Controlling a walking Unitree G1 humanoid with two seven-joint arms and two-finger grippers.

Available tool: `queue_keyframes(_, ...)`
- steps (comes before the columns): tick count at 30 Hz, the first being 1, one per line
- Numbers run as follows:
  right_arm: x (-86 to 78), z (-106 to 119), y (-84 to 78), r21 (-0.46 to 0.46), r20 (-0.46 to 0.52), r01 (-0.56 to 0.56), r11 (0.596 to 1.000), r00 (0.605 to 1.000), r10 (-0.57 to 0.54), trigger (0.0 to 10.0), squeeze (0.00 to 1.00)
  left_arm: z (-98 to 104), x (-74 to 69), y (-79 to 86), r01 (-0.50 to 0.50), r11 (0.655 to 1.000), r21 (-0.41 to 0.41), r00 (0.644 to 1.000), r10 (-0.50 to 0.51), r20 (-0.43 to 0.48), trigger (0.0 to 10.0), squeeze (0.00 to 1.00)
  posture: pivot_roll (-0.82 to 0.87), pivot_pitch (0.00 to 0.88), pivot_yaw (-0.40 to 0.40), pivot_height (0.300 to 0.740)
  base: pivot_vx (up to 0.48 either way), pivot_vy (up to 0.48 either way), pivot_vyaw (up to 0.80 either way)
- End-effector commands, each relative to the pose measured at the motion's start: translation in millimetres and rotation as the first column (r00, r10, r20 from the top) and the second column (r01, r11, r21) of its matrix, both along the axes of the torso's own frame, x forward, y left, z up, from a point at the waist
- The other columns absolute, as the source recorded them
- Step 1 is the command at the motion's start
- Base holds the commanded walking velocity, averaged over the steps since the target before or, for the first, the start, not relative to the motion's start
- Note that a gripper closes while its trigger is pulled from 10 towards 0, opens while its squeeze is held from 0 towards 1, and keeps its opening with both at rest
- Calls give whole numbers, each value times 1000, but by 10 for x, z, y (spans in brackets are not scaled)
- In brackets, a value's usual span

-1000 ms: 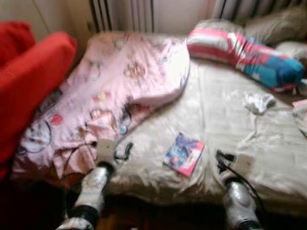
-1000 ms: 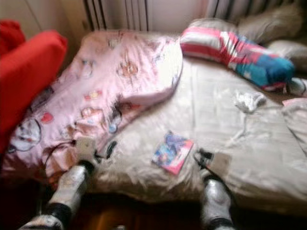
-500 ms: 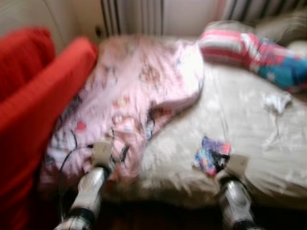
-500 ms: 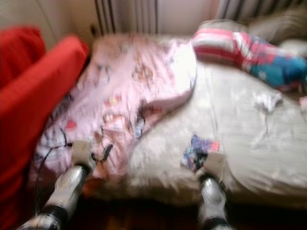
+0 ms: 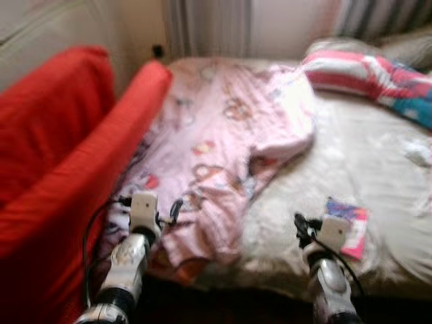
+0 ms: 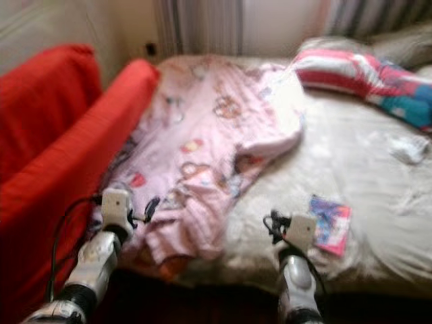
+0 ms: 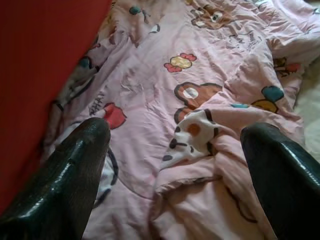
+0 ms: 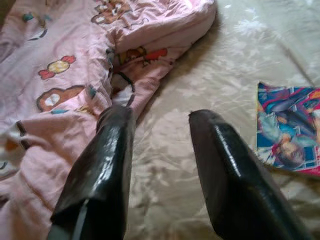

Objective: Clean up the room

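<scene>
pink quilt (image 5: 229,155) heaped mid-frame on bed (image 5: 378,182), awaiting straightening. left gripper (image 7: 175,145) spread wide just above its lower hem; right gripper (image 8: 160,125) moderately parted, empty, over bare sheet beside book (image 8: 290,130).

head looks down; wrists near pink blanket (image 7: 210,75).
</scene>
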State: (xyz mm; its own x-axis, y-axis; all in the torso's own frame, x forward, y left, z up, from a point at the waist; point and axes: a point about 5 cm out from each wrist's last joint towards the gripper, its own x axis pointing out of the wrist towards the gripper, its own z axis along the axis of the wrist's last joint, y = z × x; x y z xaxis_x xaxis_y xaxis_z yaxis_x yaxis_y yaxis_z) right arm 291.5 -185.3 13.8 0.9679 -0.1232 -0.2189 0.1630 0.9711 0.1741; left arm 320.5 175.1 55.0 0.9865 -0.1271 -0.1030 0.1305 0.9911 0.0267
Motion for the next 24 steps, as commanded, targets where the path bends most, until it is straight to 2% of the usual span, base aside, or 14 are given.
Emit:
queue_keyframes(1, -64, -60, -75, -5, -30, 23, 1000, 999, -23, 10000, 0, -35, -19, -62, 22, 1000, 5, 1000, -22, -14, 10000, 0, 120, 94, 44, 740, 0, 0, 0)
queue_keyframes(6, -55, -54, -66, -4, -28, 22, 1000, 999, -22, 10000, 0, -28, -17, -71, 30, 999, 15, 1000, -30, -7, 10000, 0, 121, 94, 42, 740, 0, 0, 0)
queue_keyframes(24, -47, -49, -58, -1, -28, 17, 1000, 999, -18, 10000, 0, -17, -21, -68, 23, 1000, 12, 1000, -23, 6, 10000, 0, 124, 102, 36, 740, 0, -309, 0)
